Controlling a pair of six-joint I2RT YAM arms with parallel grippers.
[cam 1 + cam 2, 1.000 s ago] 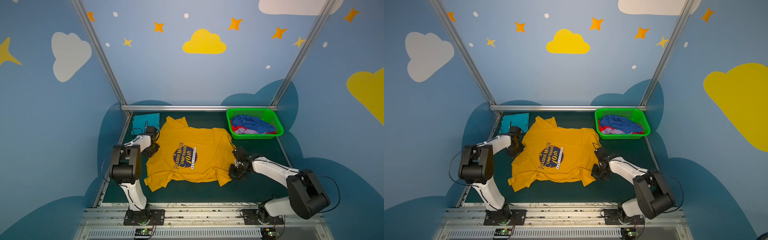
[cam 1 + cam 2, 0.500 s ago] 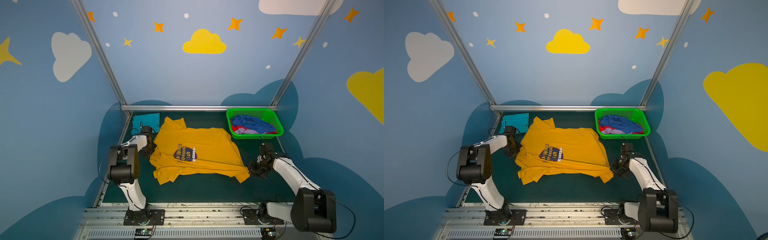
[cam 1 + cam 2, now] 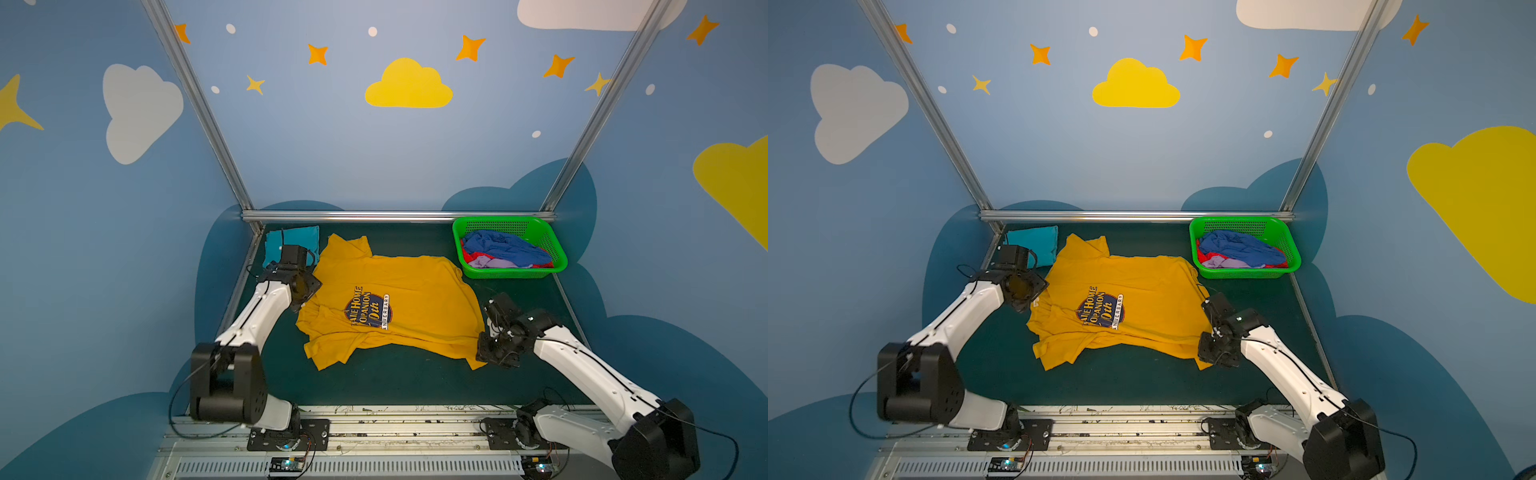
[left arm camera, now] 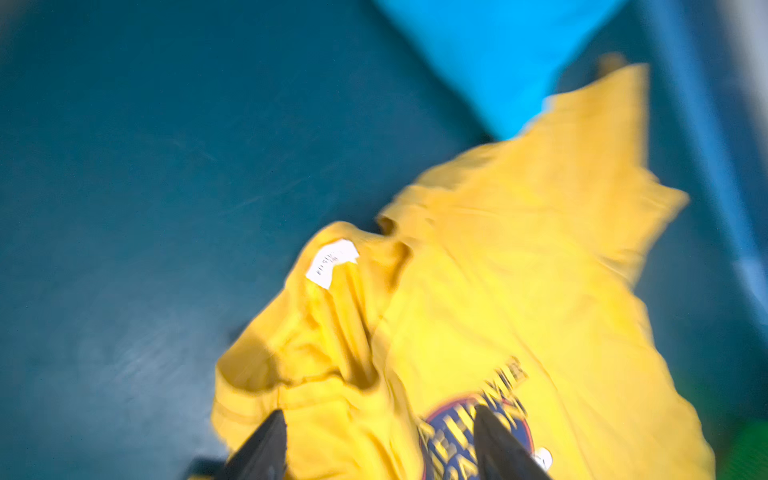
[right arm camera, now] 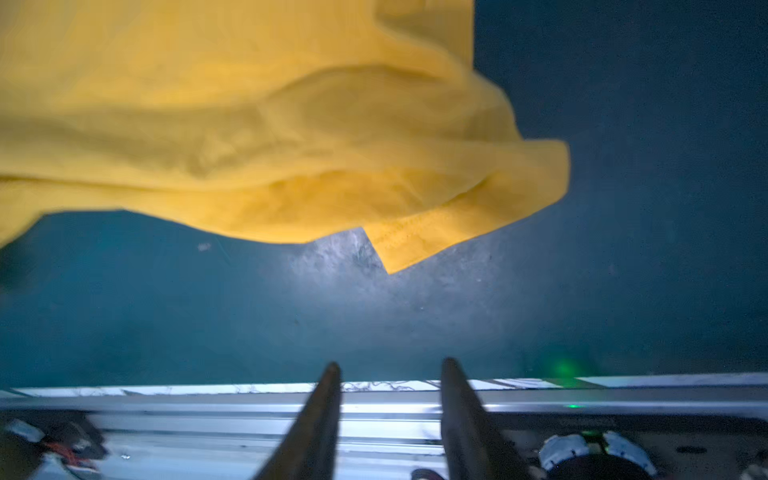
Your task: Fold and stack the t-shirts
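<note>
Dark teal tabletop (image 3: 395,382), rumpled yellow t-shirt (image 3: 415,299), left fingers (image 4: 266,449) parted, right fingers (image 5: 322,424) parted

Left gripper (image 4: 378,410) and right gripper (image 5: 390,362), jaws apart.

Five shirts, going by colour: one yellow shirt (image 3: 419,291), one teal shirt (image 3: 291,243), one blue shirt (image 3: 500,246), one red shirt (image 3: 471,260) and one lavender shirt (image 3: 495,263). One green basket (image 3: 557,257). One desk (image 3: 395,382). Two claws: the left claw (image 4: 378,409) and the right claw (image 5: 390,363).
</note>
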